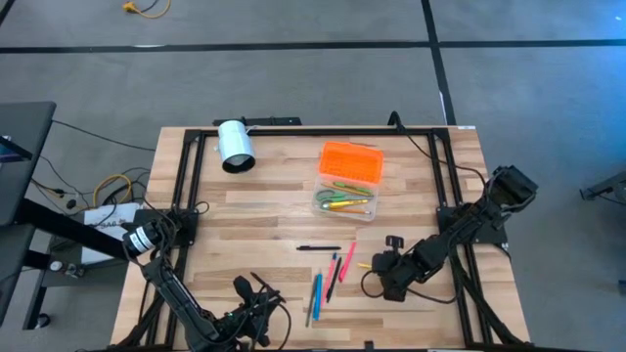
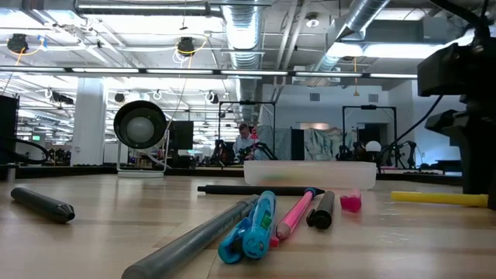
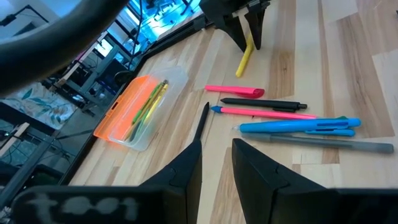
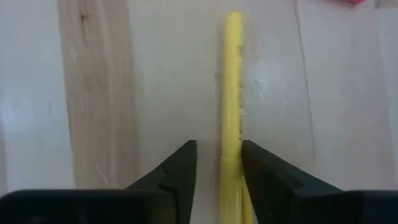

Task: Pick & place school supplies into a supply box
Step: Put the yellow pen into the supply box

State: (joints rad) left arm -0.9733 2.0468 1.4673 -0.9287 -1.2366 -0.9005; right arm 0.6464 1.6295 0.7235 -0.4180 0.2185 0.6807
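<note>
The supply box point(image 1: 347, 183) lies open at mid-table, its orange lid point(image 1: 350, 161) on the far side of the clear body, which holds yellow and green pens point(image 3: 149, 102). Loose school supplies lie flat nearer the front: blue pens point(image 3: 298, 126), a grey pen point(image 3: 336, 144), a pink pencil point(image 3: 261, 113), a pink marker point(image 3: 235, 91) and black pens point(image 1: 318, 247). Right of them lies a yellow pen point(image 4: 233, 93). My right gripper point(image 4: 219, 149) points down over it, open, a finger on each side. My left gripper point(image 3: 216, 144) waits at the near edge, open, nothing between its fingers. My right gripper stands astride one end of the yellow pen point(image 4: 231, 168) from above, its fingers set across the pen. One finger point(image 4: 261, 174) lies right beside the pen's side; I cannot tell whether it touches. The pen lies flat on the table.
A white cylinder point(image 1: 235, 145) lies at the far left of the table. Black frame rails point(image 1: 191, 171) run along the left, right and far edges. Bare wood lies between the box and the loose pens.
</note>
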